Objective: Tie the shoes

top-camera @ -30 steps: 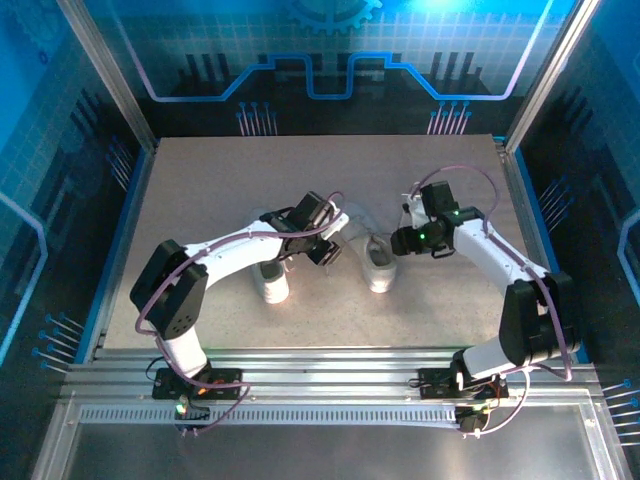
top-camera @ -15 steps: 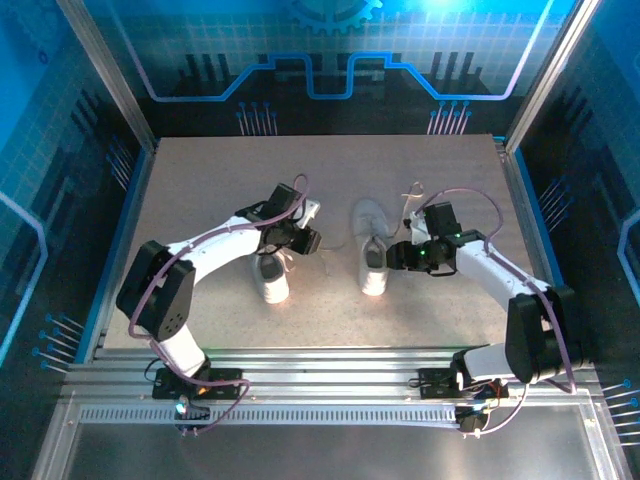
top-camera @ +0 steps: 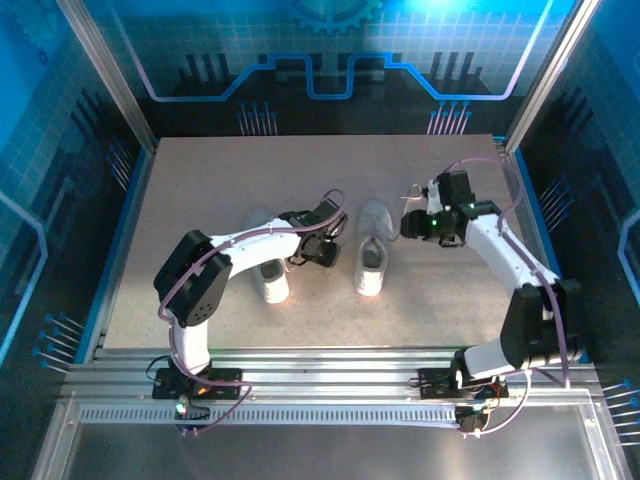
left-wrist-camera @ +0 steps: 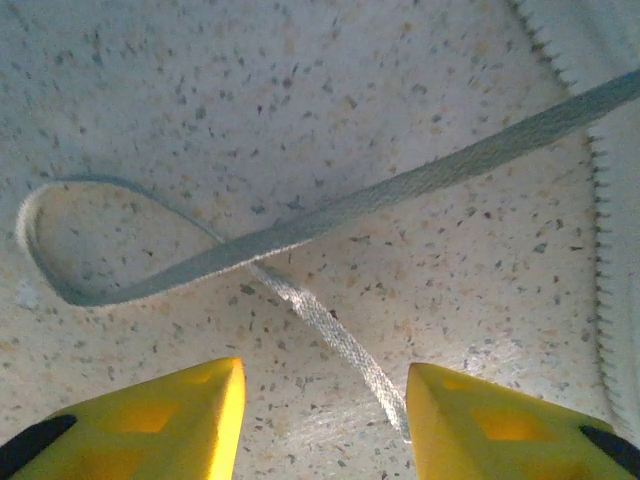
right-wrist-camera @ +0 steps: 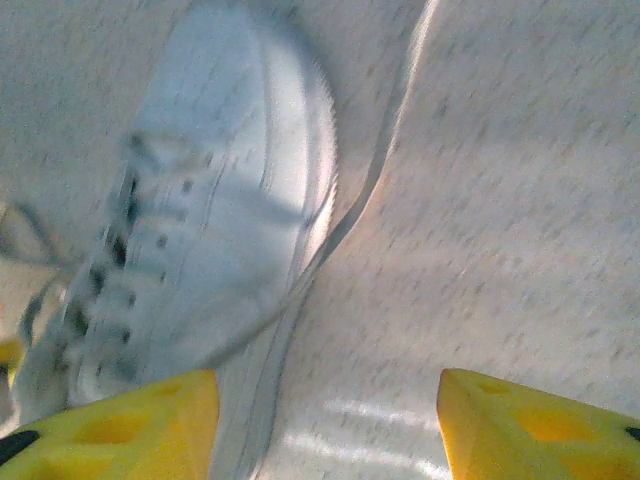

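Two white shoes lie side by side mid-table: the left shoe (top-camera: 272, 283) and the right shoe (top-camera: 372, 262). My left gripper (top-camera: 328, 250) hangs low in the gap between them. In the left wrist view a flat white lace (left-wrist-camera: 300, 235) lies looped on the speckled table, and its free end runs down between my open left gripper (left-wrist-camera: 325, 400), close to the right finger and not pinched. My right gripper (top-camera: 408, 226) hovers just right of the right shoe's far end. It is open (right-wrist-camera: 328, 420) above bare table, with the shoe (right-wrist-camera: 200, 220) and a lace (right-wrist-camera: 395, 130) to its left.
The ribbed sole edge (left-wrist-camera: 620, 300) of a shoe runs down the right side of the left wrist view. Metal posts and blue walls (top-camera: 120, 190) fence the speckled table (top-camera: 200, 180) on three sides. A metal rail (top-camera: 320, 360) crosses in front by the arm bases.
My left gripper sank and turned in the gap between the shoes. My right gripper pulled back and right, away from the right shoe's side. The right shoe turned slightly.
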